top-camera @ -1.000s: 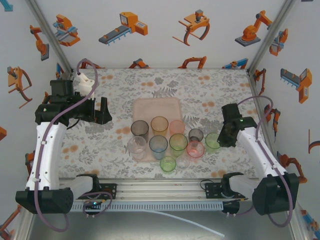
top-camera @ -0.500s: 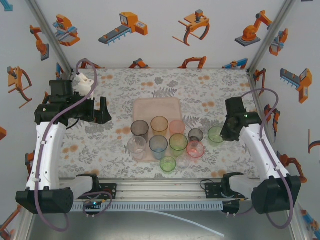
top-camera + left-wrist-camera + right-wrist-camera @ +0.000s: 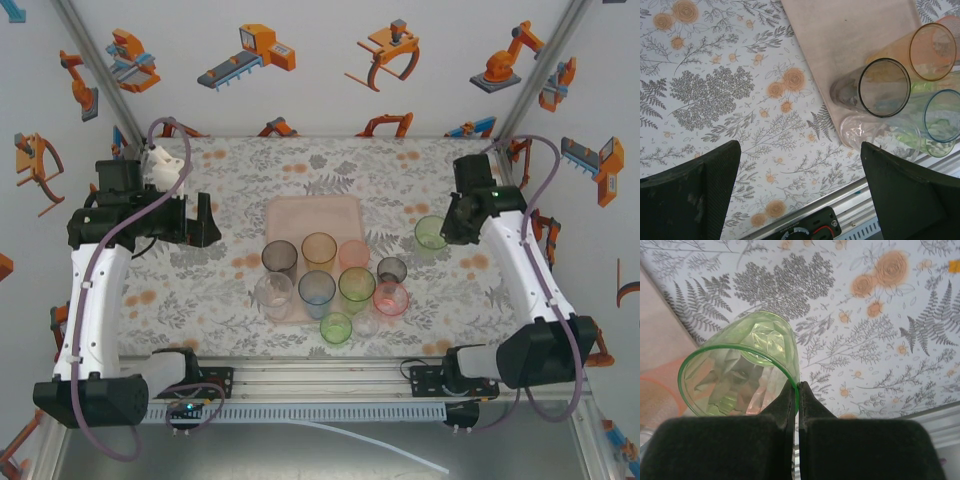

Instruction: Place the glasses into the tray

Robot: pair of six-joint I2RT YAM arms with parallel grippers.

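Several glasses are crowding the near end of the tray and the table beside it.
Left gripper is hovering, fingers apart, over the table left of the tray; right gripper is pinching a green glass by its rim, right of the tray.

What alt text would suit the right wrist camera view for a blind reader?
The right end effector pinches the rim of a translucent green tumbler between its two black fingers. Behind lies the grey-and-orange floral tabletop, with an edge of the flat pale pink tray at the left.
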